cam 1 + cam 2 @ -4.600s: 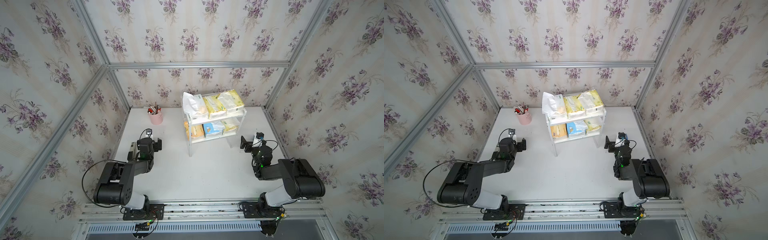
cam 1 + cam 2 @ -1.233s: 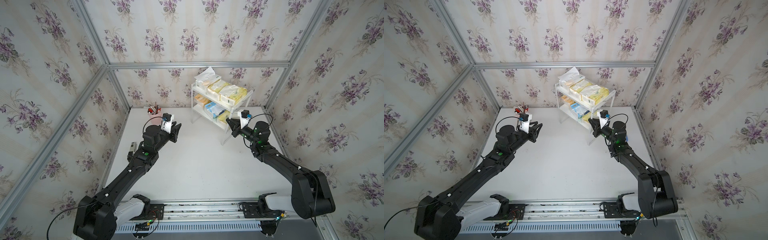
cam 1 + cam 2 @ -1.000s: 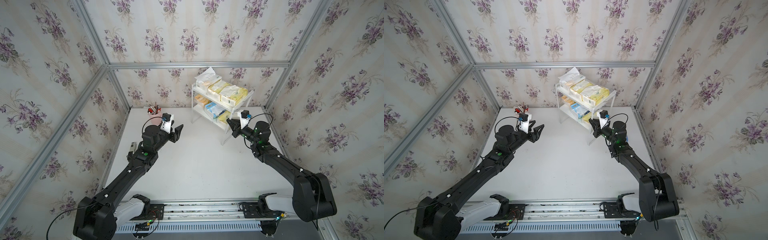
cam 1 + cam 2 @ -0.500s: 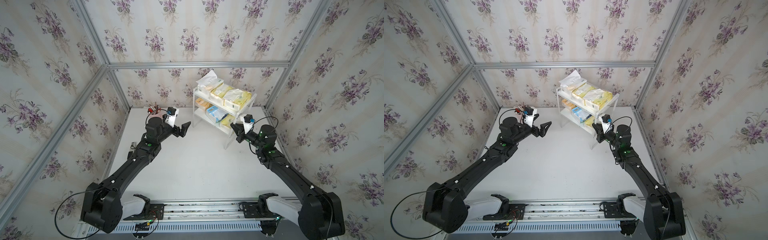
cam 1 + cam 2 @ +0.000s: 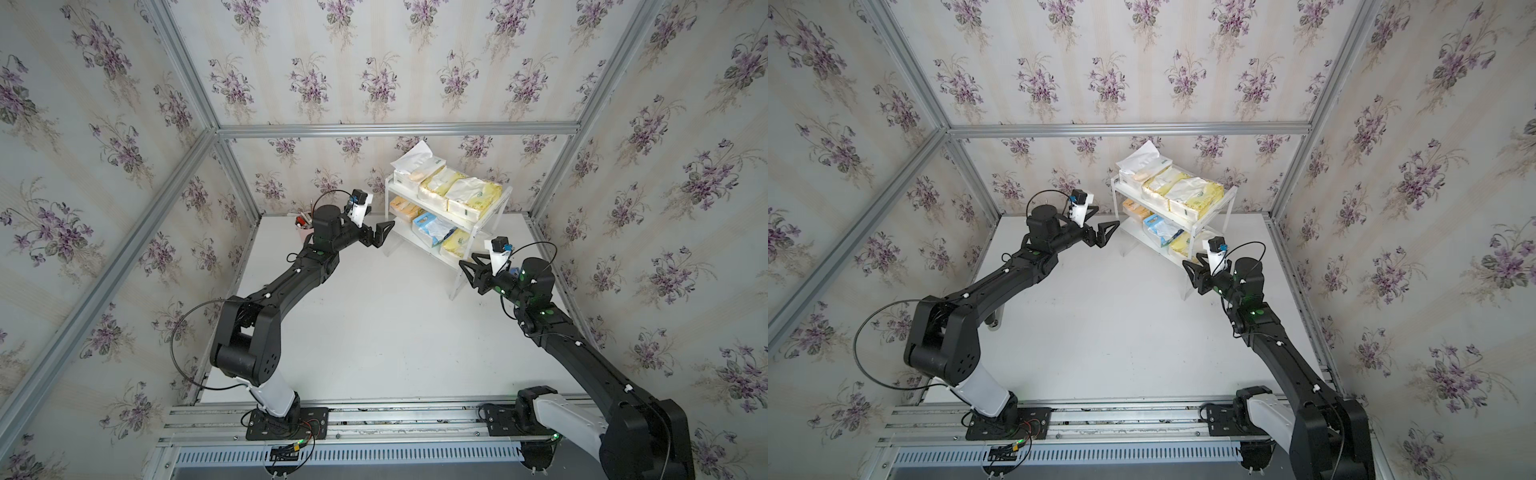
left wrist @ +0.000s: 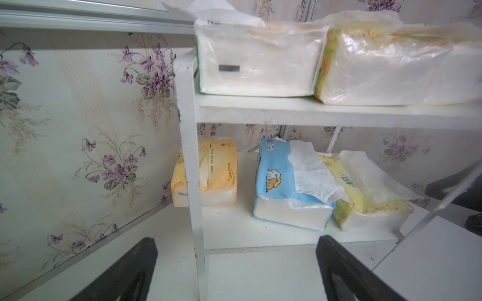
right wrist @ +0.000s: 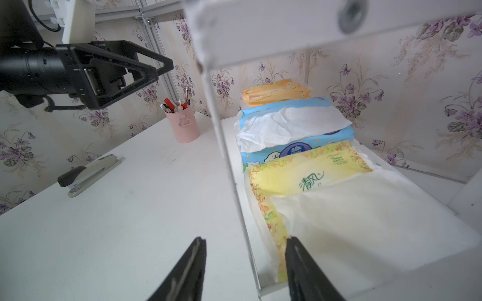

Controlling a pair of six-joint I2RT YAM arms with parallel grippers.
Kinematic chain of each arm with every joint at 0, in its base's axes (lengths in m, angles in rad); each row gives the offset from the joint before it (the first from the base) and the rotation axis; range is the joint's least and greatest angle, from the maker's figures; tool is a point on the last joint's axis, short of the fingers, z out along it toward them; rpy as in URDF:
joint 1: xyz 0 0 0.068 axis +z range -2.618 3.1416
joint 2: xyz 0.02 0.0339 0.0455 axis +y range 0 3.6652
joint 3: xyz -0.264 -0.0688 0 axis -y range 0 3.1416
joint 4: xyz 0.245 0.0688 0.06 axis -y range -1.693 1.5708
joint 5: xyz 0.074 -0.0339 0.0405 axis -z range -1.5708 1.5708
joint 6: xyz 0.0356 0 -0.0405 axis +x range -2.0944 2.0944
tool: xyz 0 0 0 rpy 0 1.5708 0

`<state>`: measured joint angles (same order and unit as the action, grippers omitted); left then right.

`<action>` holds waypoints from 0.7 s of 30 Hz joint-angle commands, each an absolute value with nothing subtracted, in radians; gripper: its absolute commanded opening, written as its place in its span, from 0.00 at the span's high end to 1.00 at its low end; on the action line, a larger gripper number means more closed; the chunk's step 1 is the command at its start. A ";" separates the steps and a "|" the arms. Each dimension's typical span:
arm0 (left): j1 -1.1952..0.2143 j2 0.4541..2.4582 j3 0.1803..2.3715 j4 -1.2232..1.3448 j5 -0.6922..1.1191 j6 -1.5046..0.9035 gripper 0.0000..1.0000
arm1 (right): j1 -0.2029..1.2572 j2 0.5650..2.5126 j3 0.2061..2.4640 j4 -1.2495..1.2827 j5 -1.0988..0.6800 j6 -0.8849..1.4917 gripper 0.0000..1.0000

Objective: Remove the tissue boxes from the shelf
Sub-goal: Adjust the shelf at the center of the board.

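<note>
While both arms reach toward the back of the flat white table (image 5: 374,332), a grey and black stapler (image 7: 88,174) lies at the far left. A pink cup (image 7: 184,127) full of pens stands further back.

Next comes the black left claw (image 5: 380,235). It is opened very wide and holds nothing, just beside the left end of the small white two-level shelf (image 5: 387,195).

That shelf stands near the back wall, turned at a slant. Its long side runs from back left to front right.

Six soft plastic-wrapped tissue packs (image 5: 1183,195) lie on it side by side, each pointing from front to back.

- **Top level:** a white pack with a green mark (image 5: 419,174), a middle yellow-and-white pack (image 5: 438,189) and a right yellow-and-white pack (image 5: 476,199).
- **Bottom level:** an orange pack (image 5: 405,208), partly hidden by the left post, then a light blue pack (image 5: 432,226) and a lower yellow pack (image 5: 455,245).

At the right end, the black right claw (image 5: 469,259) is partly open and grips nothing. The shelf's thin front post runs between its fingers.
</note>
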<state>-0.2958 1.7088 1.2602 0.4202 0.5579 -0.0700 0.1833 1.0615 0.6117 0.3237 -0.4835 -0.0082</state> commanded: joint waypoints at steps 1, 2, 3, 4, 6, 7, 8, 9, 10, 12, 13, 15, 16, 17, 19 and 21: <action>-0.286 1.771 1.345 0.467 0.583 -0.077 0.01 | 0.183 1.069 0.598 0.388 -0.482 0.042 0.47; -0.281 1.797 1.375 0.467 0.590 -0.078 0.01 | 0.183 1.071 0.594 0.408 -0.485 0.057 0.47; -0.277 1.818 1.402 0.464 0.597 -0.079 0.00 | 0.183 1.073 0.591 0.420 -0.485 0.067 0.46; -0.273 1.843 1.437 0.453 0.601 -0.079 0.01 | 0.184 1.075 0.589 0.432 -0.481 0.077 0.46; -0.268 1.889 1.497 0.430 0.614 -0.076 0.03 | 0.185 1.077 0.589 0.444 -0.473 0.086 0.46; -0.263 1.916 1.528 0.421 0.623 -0.077 0.05 | 0.184 1.078 0.589 0.450 -0.469 0.089 0.46; -0.261 1.940 1.555 0.418 0.643 -0.076 0.07 | 0.185 1.079 0.588 0.455 -0.465 0.092 0.46; -0.261 1.963 1.582 0.412 0.663 -0.073 0.08 | 0.186 1.081 0.589 0.457 -0.465 0.095 0.46; -0.261 1.983 1.606 0.399 0.684 -0.068 0.09 | 0.186 1.083 0.589 0.461 -0.464 0.099 0.46; -0.261 2.023 1.654 0.377 0.733 -0.055 0.17 | 0.186 1.092 0.593 0.470 -0.461 0.109 0.47; -0.262 2.035 1.665 0.375 0.747 -0.059 0.22 | 0.186 1.096 0.595 0.472 -0.460 0.113 0.48; -0.262 2.052 1.672 0.401 0.772 -0.075 0.37 | 0.187 1.101 0.598 0.480 -0.455 0.127 0.50; -0.262 2.053 1.670 0.415 0.776 -0.081 0.43 | 0.188 1.103 0.598 0.484 -0.449 0.134 0.51; -0.261 2.053 1.666 0.422 0.778 -0.085 0.52 | 0.189 1.106 0.597 0.489 -0.441 0.142 0.52; -0.261 2.048 1.662 0.423 0.774 -0.085 0.64 | 0.190 1.108 0.597 0.500 -0.438 0.150 0.53; -0.262 2.035 1.647 0.423 0.771 -0.081 0.70 | 0.189 1.112 0.600 0.500 -0.427 0.156 0.55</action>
<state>-0.2619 2.0491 1.6558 0.3874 0.7448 -0.0776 0.1890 1.1080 0.5922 0.4599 -0.4496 0.1314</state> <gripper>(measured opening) 0.317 0.459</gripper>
